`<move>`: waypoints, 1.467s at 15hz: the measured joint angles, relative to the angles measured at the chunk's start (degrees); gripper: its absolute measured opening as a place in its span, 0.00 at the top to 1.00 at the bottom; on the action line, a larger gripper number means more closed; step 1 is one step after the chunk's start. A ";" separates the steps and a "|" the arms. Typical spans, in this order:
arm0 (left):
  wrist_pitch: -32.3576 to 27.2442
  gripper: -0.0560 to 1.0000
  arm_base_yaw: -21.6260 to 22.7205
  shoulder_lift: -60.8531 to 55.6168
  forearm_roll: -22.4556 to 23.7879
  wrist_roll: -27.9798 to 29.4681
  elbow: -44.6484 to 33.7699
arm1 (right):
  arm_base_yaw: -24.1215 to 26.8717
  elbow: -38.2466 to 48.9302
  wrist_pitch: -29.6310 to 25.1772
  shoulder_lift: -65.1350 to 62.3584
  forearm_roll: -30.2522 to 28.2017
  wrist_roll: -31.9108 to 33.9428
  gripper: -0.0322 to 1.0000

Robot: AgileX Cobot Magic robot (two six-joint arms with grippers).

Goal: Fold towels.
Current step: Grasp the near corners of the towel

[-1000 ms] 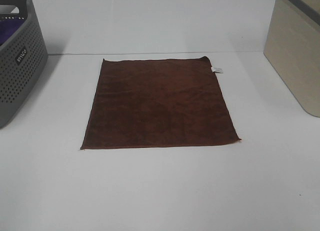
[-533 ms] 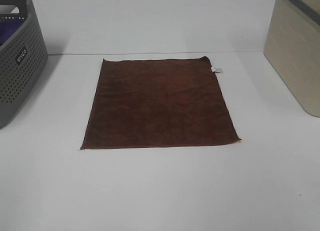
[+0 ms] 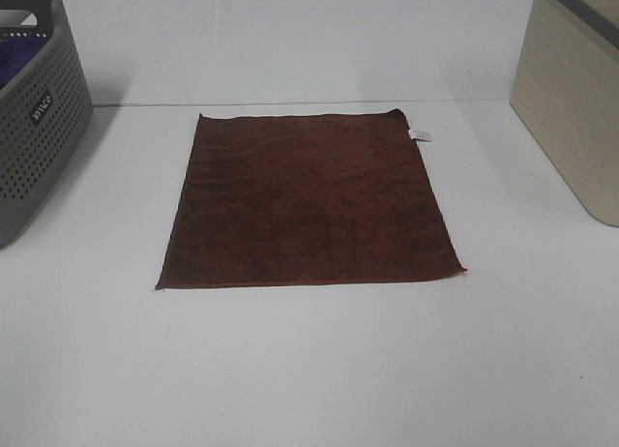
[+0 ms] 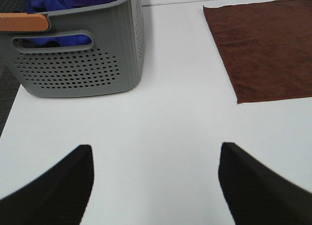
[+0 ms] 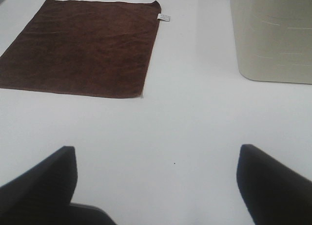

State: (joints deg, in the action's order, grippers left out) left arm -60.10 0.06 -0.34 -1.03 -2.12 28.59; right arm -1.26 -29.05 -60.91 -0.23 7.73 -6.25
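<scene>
Brown towel (image 3: 309,200) flat, unfolded, mid white worktop (image 3: 309,370), toward far edge. Grey laundry basket (image 3: 34,118) at far-left corner, beige bin (image 3: 571,108) at far-right. Left end effector (image 4: 155,149), right end effector (image 5: 157,149): fingers wide apart, empty, over bare worktop, clear of towel.

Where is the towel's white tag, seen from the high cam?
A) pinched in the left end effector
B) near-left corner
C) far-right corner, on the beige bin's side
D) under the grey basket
C: the white tag sticks out at the far-right corner of the brown towel, on the side toward the beige bin. The left end effector and right end effector are open and off the cloth.
</scene>
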 joint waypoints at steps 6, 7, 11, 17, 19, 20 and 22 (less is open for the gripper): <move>12.66 0.31 0.00 0.00 0.06 0.00 0.92 | 0.00 -0.74 4.18 0.63 0.06 0.06 0.15; 19.37 0.31 0.00 0.92 0.00 0.00 0.17 | 0.00 -0.97 7.96 2.12 0.34 0.06 0.16; 42.74 0.31 0.00 15.53 -4.01 0.06 -2.52 | 0.00 -0.97 22.17 15.30 0.46 0.06 0.19; 46.70 0.31 -0.17 48.36 -12.03 0.06 0.52 | 0.00 -3.38 32.31 42.17 2.58 0.06 0.22; 45.38 0.31 -4.35 62.57 -14.55 0.06 5.04 | 0.00 -7.39 32.31 55.41 5.04 0.06 0.22; 44.98 0.31 -6.76 67.15 -14.78 0.06 6.36 | 0.00 -8.88 32.31 59.93 5.84 0.00 0.22; 44.92 0.31 -10.60 74.66 -14.90 0.06 8.48 | 0.00 -12.15 31.63 67.72 7.91 -1.55 0.22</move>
State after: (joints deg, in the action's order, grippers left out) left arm -15.18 -10.54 74.31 -15.93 -2.06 37.07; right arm -1.26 -41.20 -29.28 67.49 15.64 -7.79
